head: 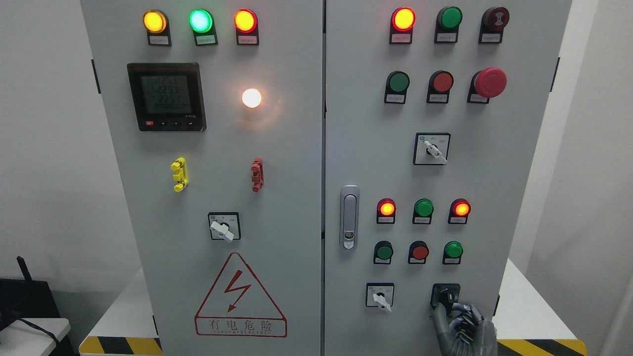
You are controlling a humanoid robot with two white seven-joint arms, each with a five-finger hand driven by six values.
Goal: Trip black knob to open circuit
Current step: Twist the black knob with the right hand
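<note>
The black knob (445,295) sits in a black square plate at the lower right of the grey cabinet's right door (366,148). My right hand (457,319) rises from the bottom edge just below it, dark metal fingers (441,316) curled up around the knob's lower part and touching it. The knob's handle is partly hidden by those fingers. My left hand is out of the picture.
A white selector switch (380,298) stands left of the knob. Above it are small green and red push buttons (419,251) and lit indicator lamps (423,208). A metal door latch (349,216) is at the door's left edge. Yellow-black hazard tape (539,346) marks the base.
</note>
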